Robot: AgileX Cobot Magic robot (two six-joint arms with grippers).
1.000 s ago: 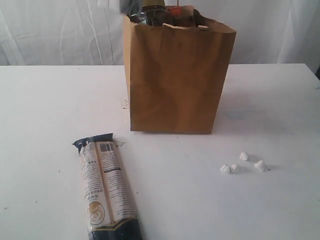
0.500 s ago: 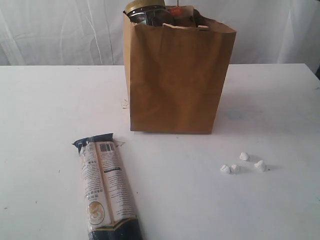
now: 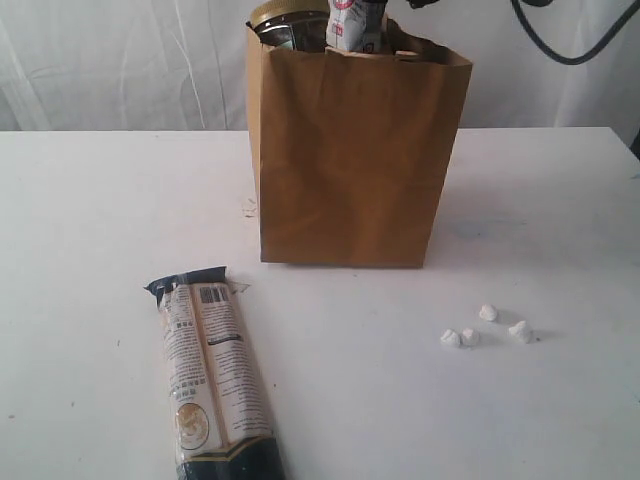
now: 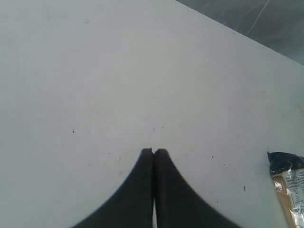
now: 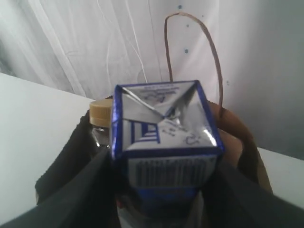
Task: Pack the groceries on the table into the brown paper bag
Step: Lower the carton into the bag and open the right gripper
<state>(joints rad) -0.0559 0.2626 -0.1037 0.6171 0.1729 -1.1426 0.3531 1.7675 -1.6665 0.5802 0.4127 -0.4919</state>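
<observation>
The brown paper bag (image 3: 350,160) stands upright at the back middle of the table (image 3: 90,210). My right gripper (image 5: 161,183) is shut on the small blue-white carton (image 5: 164,137), which hangs in the bag's mouth (image 3: 353,25). Beside it a yellow-lidded jar (image 3: 285,12) sticks out of the bag, and its lid (image 5: 100,111) also shows in the right wrist view. The long cream-black packet (image 3: 212,385) lies flat at the front left. My left gripper (image 4: 153,152) is shut and empty above bare table, with the packet's end (image 4: 289,185) off to one side.
Four small white crumpled bits (image 3: 485,328) lie on the table right of the bag's front. A twisted paper handle (image 5: 190,47) rises behind the carton. A white curtain hangs behind the table. A black cable loops at the top right of the exterior view.
The carton and the right arm's cable have come into the exterior view above the bag's mouth. A blur at the bag's top left a second ago is gone.
</observation>
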